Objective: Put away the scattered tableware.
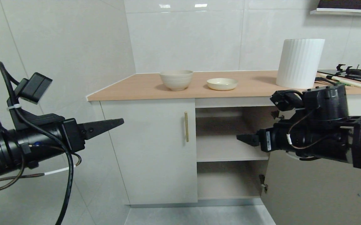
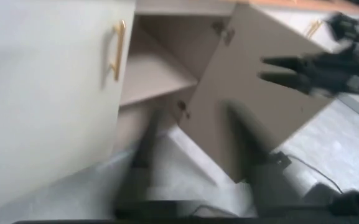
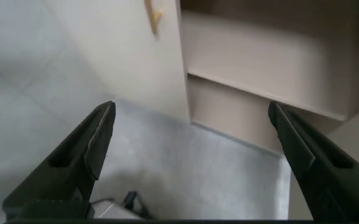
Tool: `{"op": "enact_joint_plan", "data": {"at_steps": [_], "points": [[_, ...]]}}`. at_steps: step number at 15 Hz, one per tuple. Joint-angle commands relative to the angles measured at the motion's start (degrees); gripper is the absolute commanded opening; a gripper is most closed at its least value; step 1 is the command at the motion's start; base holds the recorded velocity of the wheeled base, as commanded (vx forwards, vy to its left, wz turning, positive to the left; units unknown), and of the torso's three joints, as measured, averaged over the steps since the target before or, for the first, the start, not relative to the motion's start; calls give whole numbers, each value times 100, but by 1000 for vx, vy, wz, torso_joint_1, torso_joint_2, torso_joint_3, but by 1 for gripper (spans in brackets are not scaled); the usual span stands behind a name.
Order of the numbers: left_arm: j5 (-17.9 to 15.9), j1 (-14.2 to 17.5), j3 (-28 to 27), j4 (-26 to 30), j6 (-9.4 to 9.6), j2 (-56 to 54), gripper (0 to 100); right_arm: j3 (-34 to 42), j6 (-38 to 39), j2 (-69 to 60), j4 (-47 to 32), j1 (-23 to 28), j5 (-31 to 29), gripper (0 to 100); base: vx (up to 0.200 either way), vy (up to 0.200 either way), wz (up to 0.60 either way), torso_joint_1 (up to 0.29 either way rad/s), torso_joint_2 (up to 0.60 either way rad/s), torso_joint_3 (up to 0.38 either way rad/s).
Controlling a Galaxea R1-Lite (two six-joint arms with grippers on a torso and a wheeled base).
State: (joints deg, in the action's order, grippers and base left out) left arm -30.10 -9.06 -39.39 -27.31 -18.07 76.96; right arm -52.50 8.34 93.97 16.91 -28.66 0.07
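The bowl (image 1: pixel 176 79) and small dish (image 1: pixel 222 83) stood apart on the counter (image 1: pixel 130 89). The right gripper (image 3: pixel 191 107) gaped wide, empty; the left gripper (image 1: pixel 120 120) seemed open too, though blurred.

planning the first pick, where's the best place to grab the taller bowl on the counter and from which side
Pinch the near rim of the bowl, one finger inside and one outside the wall, coming down from above. It stands upright, mouth open, and its rounded body probably looks too wide for a side grasp.
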Motion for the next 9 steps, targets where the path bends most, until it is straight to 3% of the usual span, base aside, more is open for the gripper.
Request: {"op": "enact_joint_plan", "data": {"at_steps": [1,6,9], "points": [[13,18,-51,-64,-13,118,100,-111,27,-687,-504,-34,19,100,0,0,0,0,0,0],[4,18,1,-73,-4,82,100,-146,133,-1021,-821,-34,19,100,0,0,0,0,0,0],[-5,18,-16,-64,14,65,100,-93,203,-1223,-803,-34,344,100,0,0,0,0,0,0]]}}
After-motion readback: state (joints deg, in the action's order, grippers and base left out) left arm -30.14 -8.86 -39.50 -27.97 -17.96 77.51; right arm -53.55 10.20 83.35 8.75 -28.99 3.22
